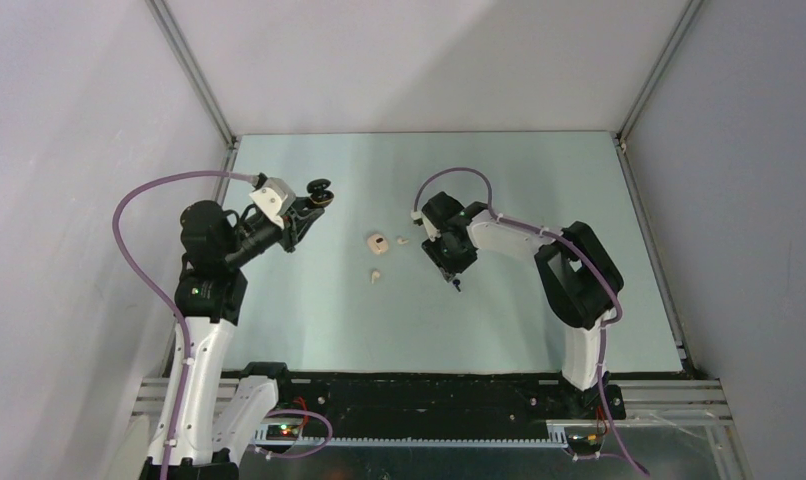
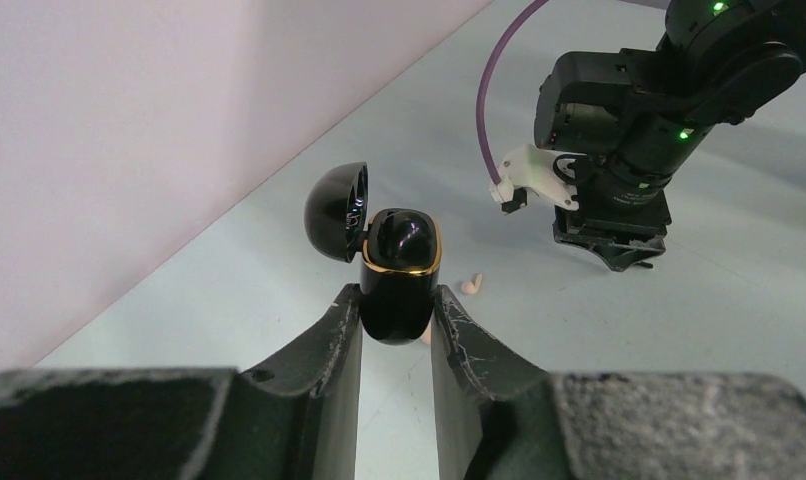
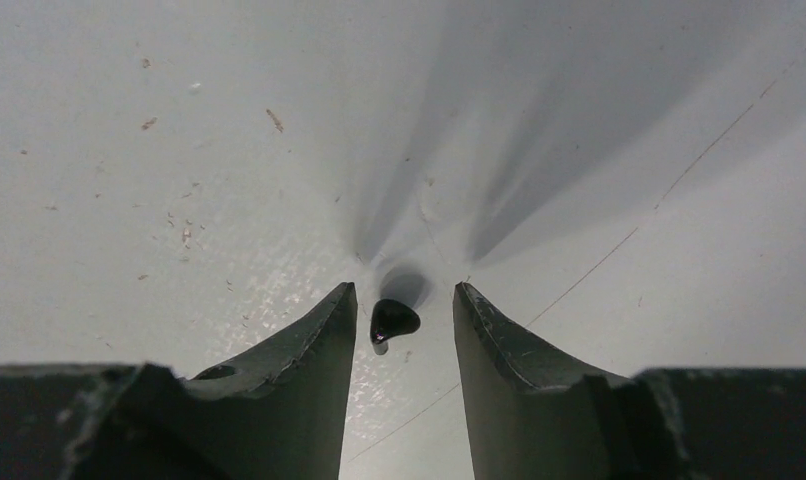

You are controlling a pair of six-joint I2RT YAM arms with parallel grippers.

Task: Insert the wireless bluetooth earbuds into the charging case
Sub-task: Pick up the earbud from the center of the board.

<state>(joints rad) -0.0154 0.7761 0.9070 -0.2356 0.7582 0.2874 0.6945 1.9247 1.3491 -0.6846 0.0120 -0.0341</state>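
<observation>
A pale blue-green table [image 1: 309, 330] is enclosed by plain light walls, with the two arms mounted at its near edge.

The left gripper [image 2: 396, 295] is closed on a black charging case [image 2: 400, 285]. The glossy body with its gold rim is clamped between both fingers, and the lid is hinged open to one side. In the top view the case [image 1: 322, 188] is seen held up at the left of the table, well apart from the loose pieces.

The right gripper [image 3: 404, 288] is held about half open, low over the table. One black earbud [image 3: 392, 320] lies on the surface between its fingers. A gap is seen on each side of it, so neither finger is touching it.

One black case and one black bud are counted. Near the middle of the table, one rounded beige case [image 1: 378, 242] and two small beige buds are found. One bud [image 1: 403, 240] lies just beside that case and the other [image 1: 376, 275] lies nearer the arms.

The open lid and gold rim are shown best by the left wrist view, where one beige bud [image 2: 472, 285] and the right gripper [image 2: 624, 255] are also seen beyond the case. The gaps around the black bud are shown only by the right wrist view. In the top view the bud cannot be made out clearly beneath the right gripper [image 1: 455, 278]. The full spread of beige pieces is given only by the top view.
</observation>
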